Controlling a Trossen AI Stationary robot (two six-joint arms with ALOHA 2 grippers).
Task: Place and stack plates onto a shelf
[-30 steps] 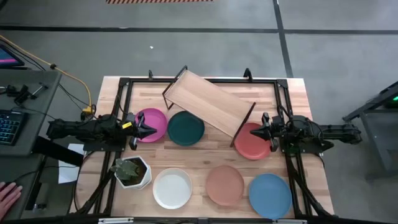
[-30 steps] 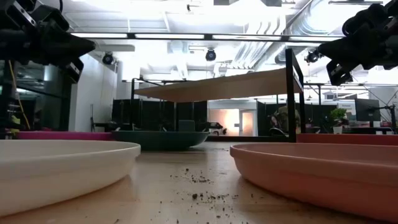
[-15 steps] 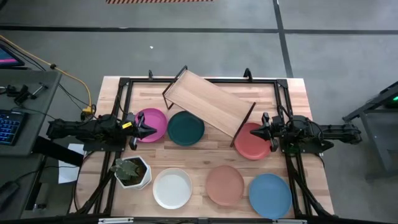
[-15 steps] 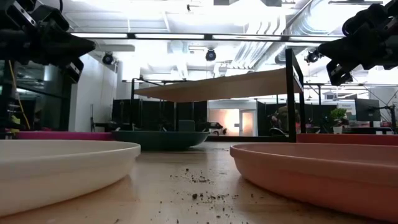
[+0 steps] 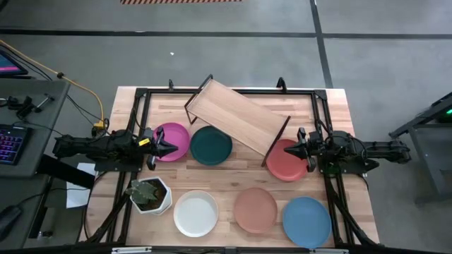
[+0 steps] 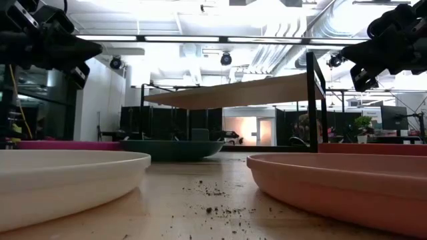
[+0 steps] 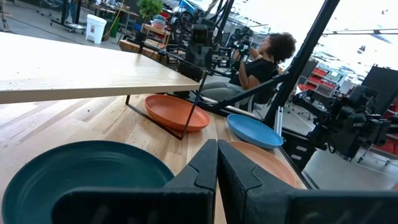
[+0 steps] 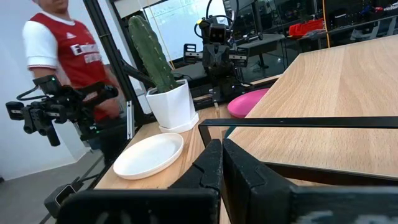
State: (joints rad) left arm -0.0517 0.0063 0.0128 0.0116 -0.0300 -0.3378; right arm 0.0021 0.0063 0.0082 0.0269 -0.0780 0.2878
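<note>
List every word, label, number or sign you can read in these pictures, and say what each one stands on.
"Em...": white letters on the red shirt of a person beyond the table, right wrist view; only the start can be made out, the rest is hidden or blurred.
No readable text on the plates, the shelf, the plant pot or either arm.
Screens and keyboard at the high view's left edge: too small to read.

Shelf askew, bare. Six plates flat on table, unstacked: magenta, green, coral; white, pink, blue.
</note>
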